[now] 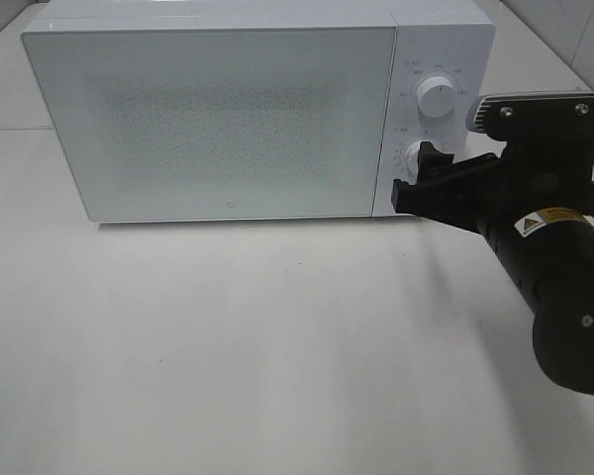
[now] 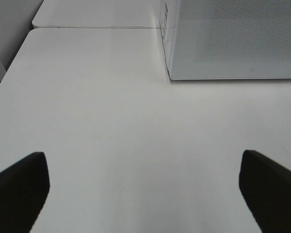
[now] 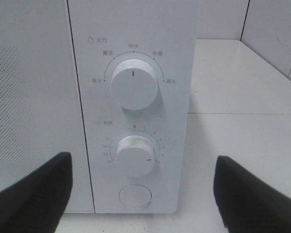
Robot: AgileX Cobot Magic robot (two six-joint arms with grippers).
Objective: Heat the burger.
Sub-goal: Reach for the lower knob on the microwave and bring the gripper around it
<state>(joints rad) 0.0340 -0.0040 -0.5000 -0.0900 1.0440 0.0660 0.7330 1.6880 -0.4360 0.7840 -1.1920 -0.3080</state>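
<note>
Though half-hidden overhead, lower knob (image 3: 136, 156) shows fully from right wrist.

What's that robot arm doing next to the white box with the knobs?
That box is a microwave, and its door is shut. The right gripper is open and sits right in front of the lower timer knob, with a finger on each side of it. The knob's red mark points away from zero, so the timer looks set. The left gripper hangs open over the bare table. No burger can be seen from outside.
</note>
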